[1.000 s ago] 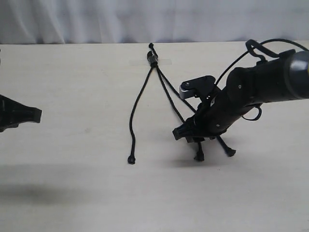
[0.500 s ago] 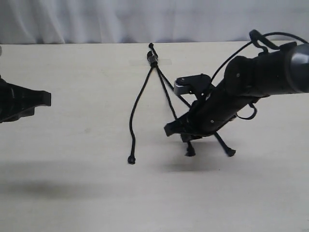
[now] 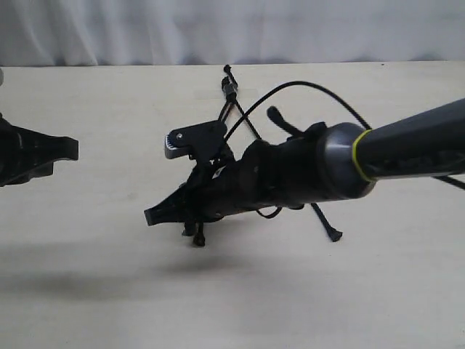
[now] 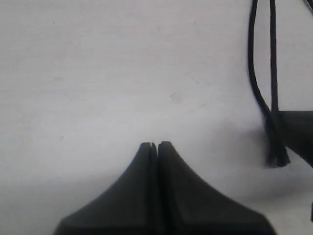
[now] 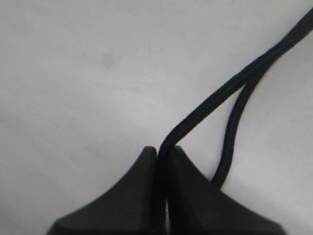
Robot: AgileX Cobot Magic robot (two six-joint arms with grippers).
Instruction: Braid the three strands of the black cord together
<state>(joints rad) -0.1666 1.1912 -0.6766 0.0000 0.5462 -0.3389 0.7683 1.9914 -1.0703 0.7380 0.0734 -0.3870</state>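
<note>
Since 0.5 s ago your right arm has swung well across the middle, so the right gripper (image 3: 155, 216) now sits left of centre, low over the table (image 3: 87, 291). The strand tip that was under it near the centre has travelled with it. Your left gripper (image 3: 69, 147) has stayed at the left edge, well apart from the cord.

The right gripper (image 5: 162, 152) is clenched on 1 strand: in the right wrist view the held strand (image 5: 215, 100) runs straight in between the 2 pressed fingers, with a 2nd strand lying just beside it on the table.

The left gripper (image 4: 157, 145) is closed on nothing, its fingers meeting tip to tip above bare table.

The black cord (image 3: 230, 89) is anchored at the far side of the table, its knotted end (image 3: 228, 71) pointing away from you and a grey band (image 3: 232, 92) just below it.

The left strand (image 3: 197, 238) ends in its knobby tip just under the right gripper, close to the tip of the held one. The left wrist view shows those 2 strands side by side, tips together.

The right strand (image 3: 325, 222) lies alone across the table under the arm, with its tip resting on the table.
</note>
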